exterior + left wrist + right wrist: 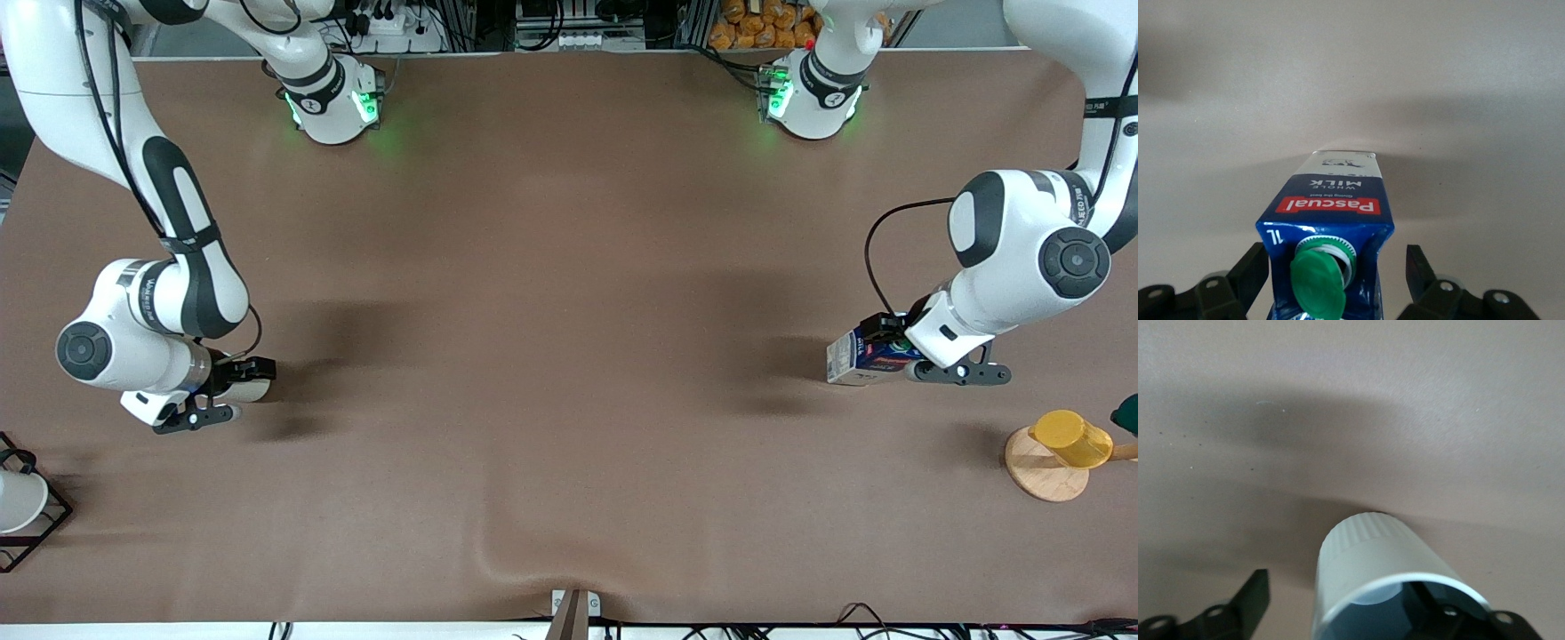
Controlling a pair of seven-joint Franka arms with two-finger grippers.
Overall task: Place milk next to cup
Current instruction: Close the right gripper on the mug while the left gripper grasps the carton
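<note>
The milk [849,356], a dark-blue and white carton with a green cap, is at the left arm's end of the table. My left gripper [878,354] is down around its top. In the left wrist view the milk [1331,200] sits between the black fingers [1255,273], with a gap showing at one side; my left gripper [1336,257] is open. The beige cup [258,384] is at the right arm's end. My right gripper [242,380] is open at the cup. In the right wrist view one finger is inside the cup [1365,553] and the other finger [1257,597] stands well clear outside; my right gripper [1345,600] straddles its wall.
A yellow cup [1071,438] hangs on a wooden mug stand near the left arm's end, nearer the front camera than the milk. A white cup [13,502] sits in a black wire rack [49,524] at the right arm's end. The brown table cloth [569,311] has a fold near its front edge.
</note>
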